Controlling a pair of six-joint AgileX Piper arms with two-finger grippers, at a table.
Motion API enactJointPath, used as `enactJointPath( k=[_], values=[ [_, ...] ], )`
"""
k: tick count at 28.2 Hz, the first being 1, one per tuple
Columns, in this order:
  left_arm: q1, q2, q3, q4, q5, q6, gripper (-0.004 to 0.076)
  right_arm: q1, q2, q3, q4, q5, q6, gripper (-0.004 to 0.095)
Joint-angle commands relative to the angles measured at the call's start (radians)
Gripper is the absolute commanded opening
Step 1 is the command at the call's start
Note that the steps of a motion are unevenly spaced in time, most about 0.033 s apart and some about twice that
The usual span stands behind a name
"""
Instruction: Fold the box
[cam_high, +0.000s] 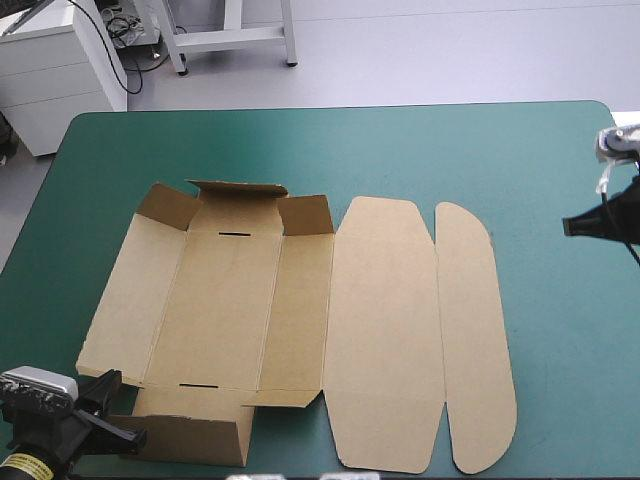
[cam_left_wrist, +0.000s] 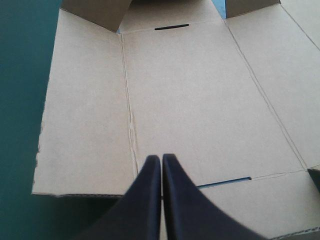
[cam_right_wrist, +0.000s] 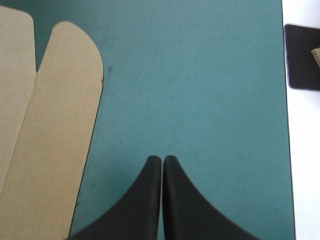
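**Q:** Where is the box?

**A:** The box (cam_high: 300, 320), a cut sheet of brown board, lies opened out on the teal-green cover (cam_high: 560, 150). It fills the left and middle of the table.

**Q:** Is any part of it folded up?

**A:** Most of it is flat. The base panel (cam_high: 220, 305) has a side panel lying flat along each long edge. At its far end, the end flap (cam_high: 238, 208) and two small corner flaps stand raised. At the near end, another flap (cam_high: 190, 437) seems tipped up, though the high view does not show how steeply. To the right, the lid panel (cam_high: 385, 330) and, beyond it, the rounded tuck flap (cam_high: 475, 330) lie flat on the cover.

**Q:** And the two grippers?

**A:** The left gripper (cam_left_wrist: 161, 157) is at the table's near left corner. Its black fingers are pressed together into one point and hold nothing. It sits by the near left corner of the box, left of a narrow slot at the near end of the base panel. A second slot (cam_left_wrist: 171, 27) shows at the panel's far end. The right gripper (cam_right_wrist: 162, 159) is near the table's right edge, its fingers also closed together and empty. It is over bare cover, well apart from the rounded tuck flap.
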Motion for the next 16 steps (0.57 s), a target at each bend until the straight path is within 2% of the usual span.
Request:
enactJointPath(
  k=[1, 7, 10, 14, 16],
  values=[
    [0.000, 0.016, -0.024, 0.004, -0.070, -0.007, -0.0008, -0.030, -0.114, 0.101, 0.013, -0.020, 0.010, -0.0019],
    [0.000, 0.022, -0.045, 0.004, -0.061, -0.007, -0.0008, -0.030, -0.171, 0.213, 0.093, -0.041, 0.024, -0.0019],
    [0.000, 0.053, -0.102, 0.000, -0.024, -0.022, -0.0008, -0.030, -0.166, 0.225, 0.131, -0.051, 0.024, -0.0020],
    [0.000, 0.157, -0.224, 0.000, 0.047, -0.022, -0.0008, -0.030, -0.165, 0.238, 0.169, -0.094, 0.016, -0.0020],
    [0.000, 0.267, -0.325, 0.000, 0.070, -0.022, -0.0008, -0.030, -0.160, 0.238, 0.169, -0.106, 0.014, -0.0020]
  ],
)
